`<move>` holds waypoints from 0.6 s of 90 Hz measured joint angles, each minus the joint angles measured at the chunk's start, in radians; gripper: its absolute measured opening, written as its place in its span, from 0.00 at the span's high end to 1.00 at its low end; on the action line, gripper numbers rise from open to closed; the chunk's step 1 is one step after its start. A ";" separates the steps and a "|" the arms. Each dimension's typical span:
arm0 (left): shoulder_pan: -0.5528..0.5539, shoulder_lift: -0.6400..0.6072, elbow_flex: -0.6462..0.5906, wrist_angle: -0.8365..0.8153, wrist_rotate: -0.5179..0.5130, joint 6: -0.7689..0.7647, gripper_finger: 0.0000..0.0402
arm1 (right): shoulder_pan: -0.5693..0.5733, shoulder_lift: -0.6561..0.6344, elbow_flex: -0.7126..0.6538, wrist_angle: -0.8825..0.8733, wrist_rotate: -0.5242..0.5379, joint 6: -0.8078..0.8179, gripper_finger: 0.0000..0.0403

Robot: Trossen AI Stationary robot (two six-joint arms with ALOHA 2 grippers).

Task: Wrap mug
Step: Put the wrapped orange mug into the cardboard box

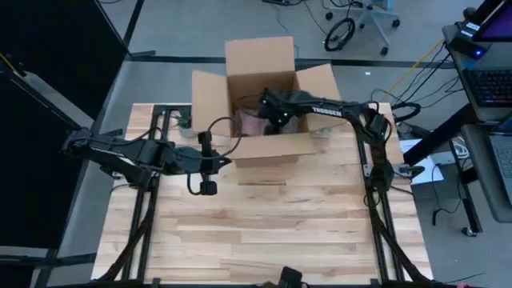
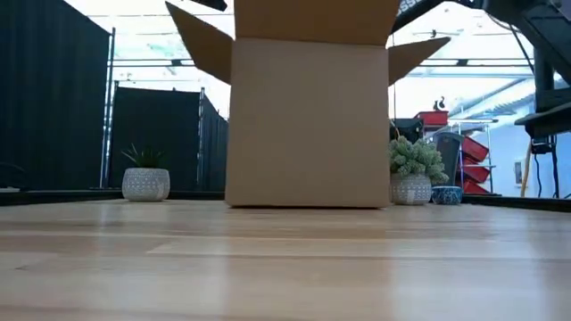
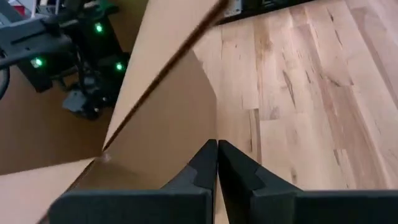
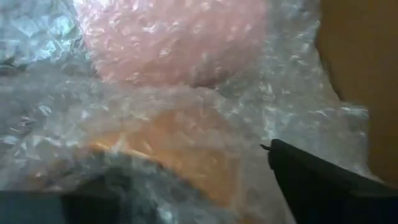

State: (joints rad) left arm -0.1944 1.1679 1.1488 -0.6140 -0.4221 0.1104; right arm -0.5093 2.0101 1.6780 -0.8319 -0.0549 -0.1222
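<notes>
— While the right arm reaches down into the open cardboard box (image 1: 264, 120) at the far middle of the wooden table (image 1: 280, 232), where is the mug?

— Inside that box, under bubble wrap (image 4: 186, 106): a pink shape and an orange one show through the plastic, and which of them is the mug cannot be told. The right gripper (image 1: 272, 114) sits low in the box, just over the wrap; only one dark finger (image 4: 323, 180) shows clearly, so whether it is open or closed cannot be told.

— And the left gripper (image 1: 210, 158)?

— Outside, just beside the box's near left corner, its fingers (image 3: 236, 171) pressed together on nothing, with a raised flap rising in front of it.

— What blocks the view?

— From table height the box's near wall hides everything inside. Behind it stand potted plants, one (image 2: 145, 176) on the left, another (image 2: 412, 174) on the right, and black curtains (image 2: 53, 98).
</notes>
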 joint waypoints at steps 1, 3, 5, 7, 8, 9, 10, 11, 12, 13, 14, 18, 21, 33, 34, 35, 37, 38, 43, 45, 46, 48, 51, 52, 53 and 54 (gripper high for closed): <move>0.000 0.000 0.000 0.000 0.000 0.000 1.00 | 0.000 -0.004 0.002 -0.007 0.000 0.001 0.30; 0.000 0.000 0.000 0.000 0.000 0.000 1.00 | 0.000 -0.012 0.010 -0.024 0.000 0.003 0.28; 0.000 0.000 0.000 -0.001 0.000 0.000 1.00 | 0.000 -0.020 0.020 -0.038 0.001 0.003 0.27; 0.000 0.000 0.000 -0.001 0.000 0.000 1.00 | 0.000 -0.030 0.032 -0.049 0.001 0.003 0.26; 0.000 0.000 0.000 -0.002 0.000 0.000 1.00 | 0.000 -0.034 0.038 -0.053 0.001 0.003 0.25; 0.000 0.000 0.000 -0.002 0.000 0.000 1.00 | 0.000 -0.039 0.044 -0.058 0.001 0.004 0.25; 0.000 0.000 0.000 -0.002 0.000 0.000 1.00 | 0.000 -0.043 0.051 -0.063 0.001 0.005 0.24; 0.000 0.000 0.000 -0.002 0.000 0.000 1.00 | 0.000 -0.047 0.057 -0.068 0.001 0.006 0.24; 0.000 0.000 0.000 -0.002 0.000 0.000 1.00 | 0.000 -0.051 0.064 -0.072 0.002 0.007 0.23; 0.000 0.000 0.000 -0.001 0.000 0.000 1.00 | 0.000 -0.055 0.070 -0.077 0.002 0.007 0.23; 0.000 0.000 0.000 -0.001 0.000 0.000 1.00 | 0.000 -0.059 0.077 -0.082 0.003 0.008 0.23; 0.000 0.000 0.000 -0.001 0.000 0.000 1.00 | 0.000 -0.075 0.101 -0.098 0.004 0.011 0.22; 0.000 0.000 0.000 -0.002 0.000 0.000 1.00 | 0.000 -0.086 0.119 -0.104 0.004 0.015 0.22; 0.000 0.000 0.000 -0.002 0.000 0.000 1.00 | 0.000 -0.115 0.203 -0.145 0.006 0.012 0.22; 0.000 0.000 0.000 -0.002 0.000 0.000 1.00 | 0.000 -0.116 0.211 -0.149 0.007 0.011 0.22; 0.000 0.000 0.000 -0.002 0.000 0.000 1.00 | 0.000 -0.117 0.218 -0.152 0.008 0.010 0.22; 0.000 0.000 0.000 -0.002 0.000 -0.001 1.00 | 0.000 -0.118 0.232 -0.159 0.011 0.010 0.22; 0.000 0.000 0.000 -0.002 0.000 -0.001 1.00 | 0.000 -0.118 0.238 -0.163 0.011 0.010 0.22; 0.000 0.000 0.000 -0.002 0.000 -0.001 1.00 | 0.000 -0.118 0.269 -0.176 0.018 0.013 0.22; 0.000 0.000 0.000 -0.002 0.000 -0.001 1.00 | 0.000 -0.118 0.280 -0.184 0.023 0.011 0.22; 0.000 0.000 0.000 -0.002 0.000 -0.001 1.00 | 0.000 -0.118 0.286 -0.188 0.024 0.009 0.22; 0.000 0.000 0.000 -0.002 0.000 -0.001 1.00 | 0.000 -0.118 0.296 -0.197 0.027 0.002 0.22; 0.000 0.000 0.000 -0.002 0.000 -0.001 1.00 | 0.000 -0.118 0.309 -0.205 0.029 -0.010 0.22; 0.000 0.000 0.000 -0.002 0.000 -0.001 1.00 | 0.000 -0.118 0.314 -0.207 0.029 -0.014 0.22; 0.000 0.000 0.000 -0.002 0.000 -0.001 1.00 | 0.000 -0.118 0.319 -0.211 0.029 -0.016 0.22; 0.000 0.000 0.000 -0.002 0.000 -0.001 1.00 | 0.000 -0.118 0.324 -0.215 0.028 -0.019 0.22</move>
State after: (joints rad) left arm -0.1944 1.1679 1.1488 -0.6155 -0.4221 0.1097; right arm -0.5093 1.8923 2.0025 -1.0471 -0.0268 -0.1410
